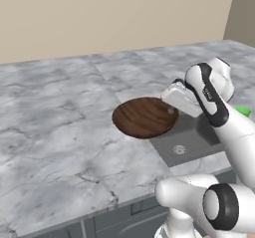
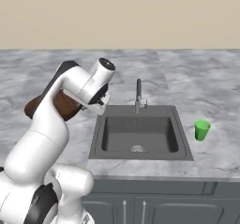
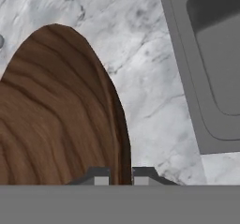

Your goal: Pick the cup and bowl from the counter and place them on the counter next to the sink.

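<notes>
Above the marble table (image 1: 60, 132), just left of the sink (image 2: 138, 134), you have the bowl (image 1: 144, 116) raised in the gripper (image 3: 121, 175). Your hand view shows the two jaws pinched together on the bowl's rim, one on each side of the thin wooden edge, with the wood-grain inside spreading away to the left. From the left base view the bowl hangs at a slight tilt, its right edge hiding the corner of the sink; how high it rides over the marble is hard to judge from these angles. In the right base view your arm covers most of the bowl, leaving brown showing on both sides of the forearm. The cup (image 2: 202, 130) stands upright on the table just right of the sink, well apart from the bowl. The faucet (image 2: 138, 95) rises behind the basin.
</notes>
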